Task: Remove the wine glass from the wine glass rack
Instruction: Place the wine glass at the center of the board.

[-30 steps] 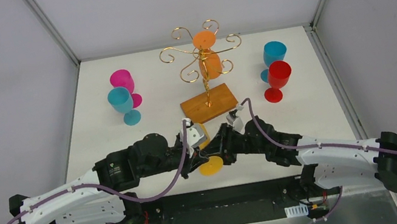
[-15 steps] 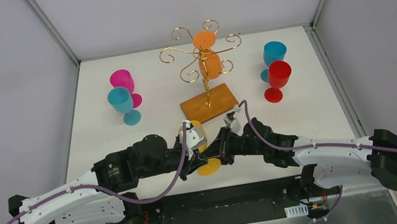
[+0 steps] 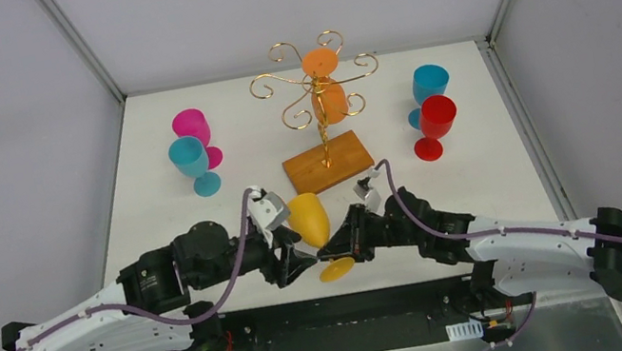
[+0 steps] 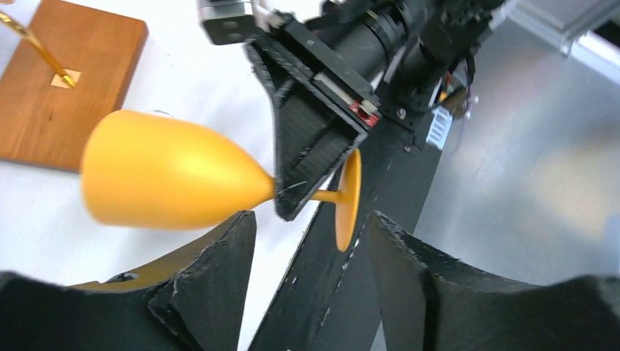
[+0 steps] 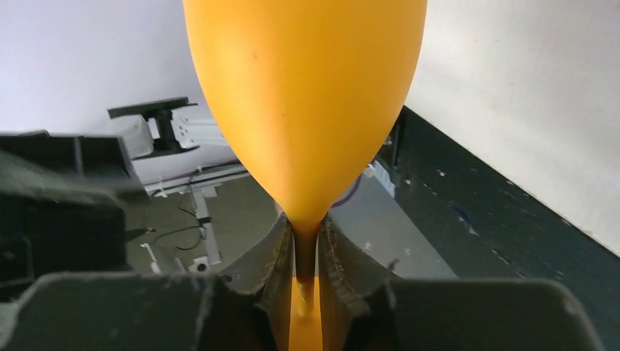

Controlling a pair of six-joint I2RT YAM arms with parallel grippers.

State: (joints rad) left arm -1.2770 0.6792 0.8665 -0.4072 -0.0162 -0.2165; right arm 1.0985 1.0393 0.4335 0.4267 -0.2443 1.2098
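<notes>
Left gripper (image 4: pixel 311 223) has let go and backed off left, jaws apart, empty. Right gripper (image 5: pixel 303 234) pinches the stem of yellow wine glass (image 3: pixel 308 217), tilted over table (image 3: pixel 161 223), just in front of wine glass rack (image 3: pixel 315 88), off it.

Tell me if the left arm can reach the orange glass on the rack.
Probably yes: the left gripper is open and empty; only the yellow glass held by the right gripper sits near its path.
</notes>
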